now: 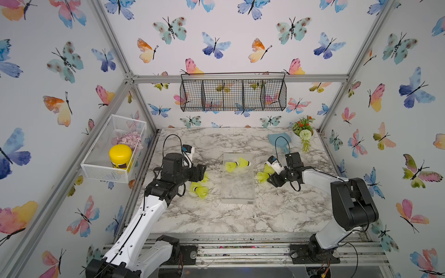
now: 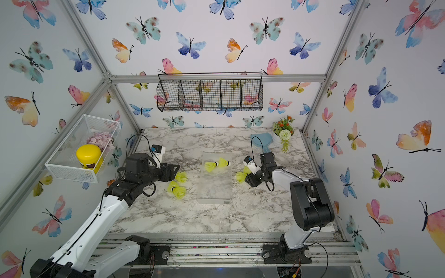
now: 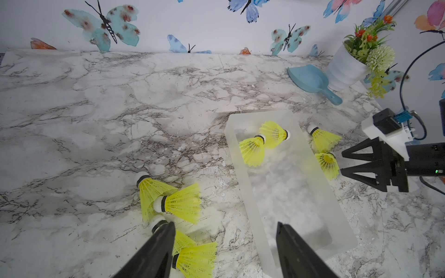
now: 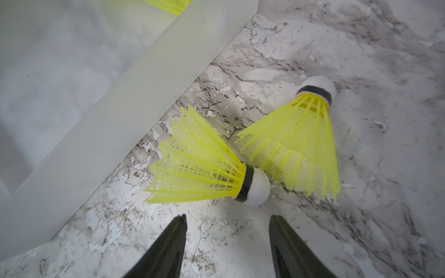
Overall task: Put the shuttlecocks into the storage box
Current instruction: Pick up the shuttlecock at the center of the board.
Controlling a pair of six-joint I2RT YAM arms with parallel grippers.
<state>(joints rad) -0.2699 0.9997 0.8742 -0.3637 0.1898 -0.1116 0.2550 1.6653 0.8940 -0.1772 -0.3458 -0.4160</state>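
Roughly a quarter done: two shuttlecocks (image 1: pixel 231 166) lie in the far end of the box (image 1: pixel 238 190), skirts overlapping, and the rest of the box is bare. Left to do: two on the table (image 1: pixel 216 216) just outside the box's right wall, plus a touching bunch of about four on its left side, some partly hidden. Right gripper (image 4: pixel 227 216) is spread and empty, and the nearest shuttlecock (image 4: pixel 199 166) has its tip just ahead of the gap. Left gripper (image 3: pixel 225 223) is also spread, holding nothing, with one finger over the bunch and the other over the box's near end. Shuttlecocks are neon yellow plastic: flared lattice cones, black band, rounded white tip; I'd expect them to be light and roll easily. The box is frosted translucent plastic, a shallow rectangle with low walls. The tabletop is marble-print, and its surface looks chipped.
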